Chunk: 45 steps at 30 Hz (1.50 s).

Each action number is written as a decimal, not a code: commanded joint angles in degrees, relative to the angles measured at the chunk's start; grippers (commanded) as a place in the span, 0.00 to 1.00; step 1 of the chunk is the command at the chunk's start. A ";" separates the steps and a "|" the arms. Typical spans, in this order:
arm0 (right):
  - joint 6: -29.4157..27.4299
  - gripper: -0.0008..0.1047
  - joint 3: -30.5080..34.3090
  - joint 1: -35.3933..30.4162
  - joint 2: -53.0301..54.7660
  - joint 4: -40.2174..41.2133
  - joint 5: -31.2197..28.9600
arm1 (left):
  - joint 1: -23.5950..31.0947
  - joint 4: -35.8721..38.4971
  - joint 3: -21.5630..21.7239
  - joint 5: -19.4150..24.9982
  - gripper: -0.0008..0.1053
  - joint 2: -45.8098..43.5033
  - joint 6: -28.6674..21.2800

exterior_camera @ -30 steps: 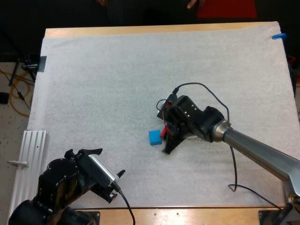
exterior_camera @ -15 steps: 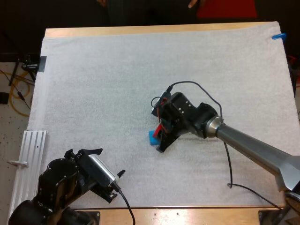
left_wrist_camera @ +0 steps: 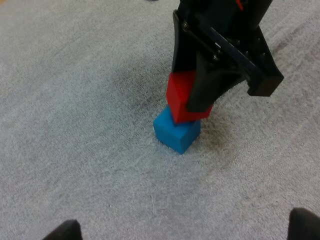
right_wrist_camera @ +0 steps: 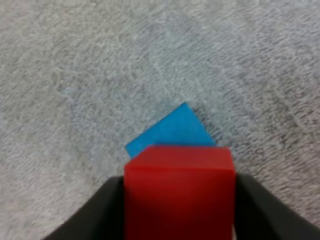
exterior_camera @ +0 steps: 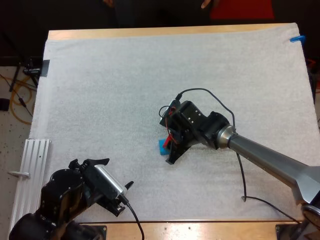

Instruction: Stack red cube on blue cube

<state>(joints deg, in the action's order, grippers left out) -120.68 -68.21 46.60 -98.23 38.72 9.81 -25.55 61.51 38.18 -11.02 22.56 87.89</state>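
Observation:
The blue cube (exterior_camera: 162,146) sits on the white mat (exterior_camera: 100,90) near its middle. My right gripper (exterior_camera: 171,144) is shut on the red cube (exterior_camera: 169,138) and holds it right over the blue one. In the left wrist view the red cube (left_wrist_camera: 180,96) is tilted and sits at the top of the blue cube (left_wrist_camera: 175,133), offset toward its far side; I cannot tell whether they touch. In the right wrist view black fingers (right_wrist_camera: 260,210) press both sides of the red cube (right_wrist_camera: 180,195), with the blue cube (right_wrist_camera: 172,129) showing beyond it. My left gripper (exterior_camera: 125,192) stands open near the front edge.
A white ribbed rail (exterior_camera: 30,170) lies beside the mat's front left corner. A loose black cable (exterior_camera: 247,185) trails on the mat under my right arm. Bare mat surrounds the cubes on all sides.
My right gripper has carried the red cube leftward from beside the blue cube to right over it. My left arm has stayed still.

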 commanded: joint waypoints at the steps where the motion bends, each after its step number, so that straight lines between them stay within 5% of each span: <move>1: 0.02 0.61 -0.48 0.07 0.23 -0.33 -0.78 | -0.26 -0.05 0.34 -0.35 0.73 -0.09 -0.34; 17: 1.62 0.63 -5.24 0.95 2.80 7.27 -2.76 | -0.26 -0.05 0.34 -0.35 0.73 -0.09 -0.34; 31: 13.09 0.63 -5.24 0.08 9.20 16.82 -18.66 | -0.26 -0.05 0.34 -0.35 0.73 -0.09 -0.34; 45: 17.75 0.72 -5.24 -8.72 9.16 16.42 -11.81 | -0.26 -0.05 0.34 -0.35 0.73 -0.09 -0.34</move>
<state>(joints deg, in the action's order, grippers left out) -103.05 -73.07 38.29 -88.72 55.28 -3.67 -25.55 61.51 38.18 -11.02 22.56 87.89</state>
